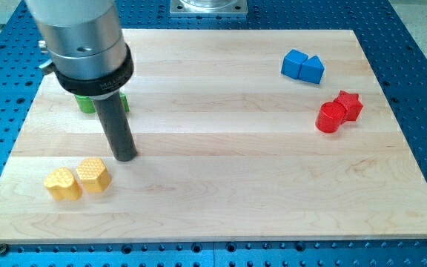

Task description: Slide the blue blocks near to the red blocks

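Two blue blocks sit touching at the view's upper right: a blue cube (295, 64) and a blue wedge-like block (313, 70). Just below them, a small gap away, are two red blocks touching each other: a red cylinder (330, 117) and a red star-shaped block (349, 105). My tip (126, 156) rests on the board at the view's left, far from the blue and red blocks, just above and to the right of the yellow blocks.
Two yellow blocks (63, 184) (93, 174) lie side by side at the lower left. A green block (87, 103) is partly hidden behind the arm's body at the upper left. The wooden board (221, 185) lies on a blue perforated table.
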Controlling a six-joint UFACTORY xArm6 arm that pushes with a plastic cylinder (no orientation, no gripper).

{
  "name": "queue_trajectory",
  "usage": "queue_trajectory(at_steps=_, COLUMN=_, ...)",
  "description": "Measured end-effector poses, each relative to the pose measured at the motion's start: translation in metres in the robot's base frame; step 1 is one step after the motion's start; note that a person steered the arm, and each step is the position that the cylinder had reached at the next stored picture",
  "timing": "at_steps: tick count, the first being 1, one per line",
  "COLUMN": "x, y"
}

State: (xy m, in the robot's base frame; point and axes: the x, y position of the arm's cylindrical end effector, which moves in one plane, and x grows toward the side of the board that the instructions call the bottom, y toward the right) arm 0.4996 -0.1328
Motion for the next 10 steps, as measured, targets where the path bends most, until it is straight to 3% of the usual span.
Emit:
queue_trajectory(at_steps=1, x=0.004, y=0.034)
queue_trajectory(at_steps=2, x=-0.010, y=0.106)
queue_trajectory(at_steps=3, x=-0.067, y=0.168)
queue_trajectory(at_steps=5, x=-0.203, y=0.192)
queue_trajectory(at_steps=6, x=-0.227, y=0.246)
queue_trajectory(at_steps=7, x=-0.220, y=0.287)
queue_trajectory(at_steps=9, x=-0.222, y=0.305)
queue_trajectory(at_steps=10, x=-0.183, y=0.318)
